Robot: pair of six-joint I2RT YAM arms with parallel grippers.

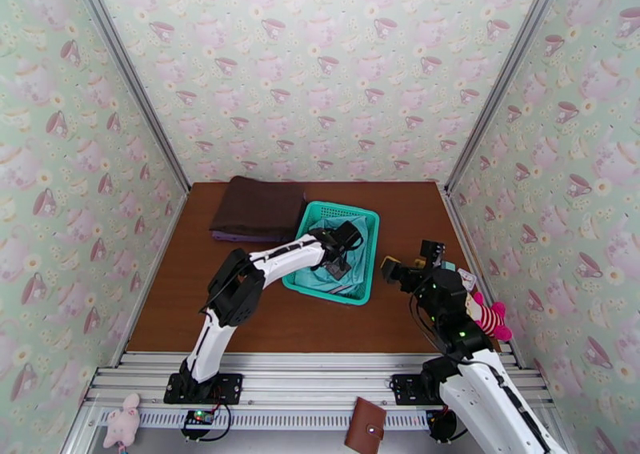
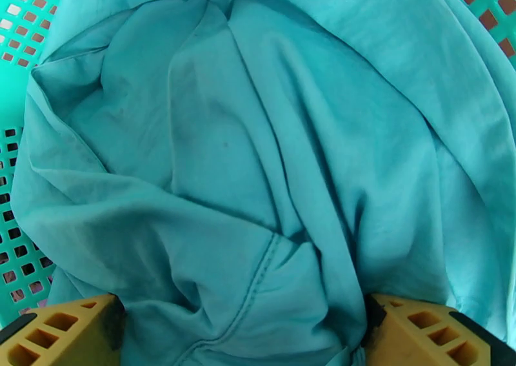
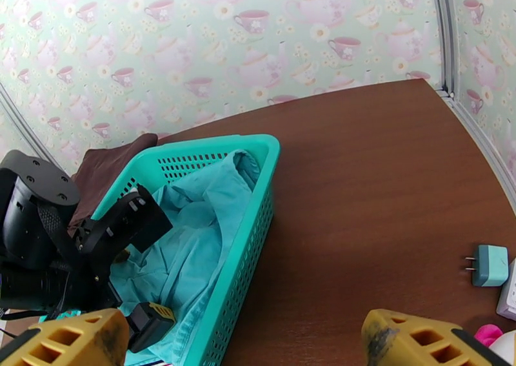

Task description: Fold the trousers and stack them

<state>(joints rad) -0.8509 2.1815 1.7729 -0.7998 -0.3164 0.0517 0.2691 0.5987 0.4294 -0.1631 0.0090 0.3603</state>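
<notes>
The turquoise trousers lie crumpled inside the teal mesh basket, a stitched seam showing near the bottom of the left wrist view. My left gripper reaches down into the basket, open, its yellow fingers spread wide with a hump of the cloth bulging between them. From the right wrist view the trousers fill the basket, and the left arm hangs over its near end. My right gripper hovers open over the table just right of the basket, with nothing between its fingers.
A dark brown folded cloth lies at the back left, touching the basket. A teal plug adapter and a pink plush toy sit at the table's right edge. Bare brown table stretches right of the basket.
</notes>
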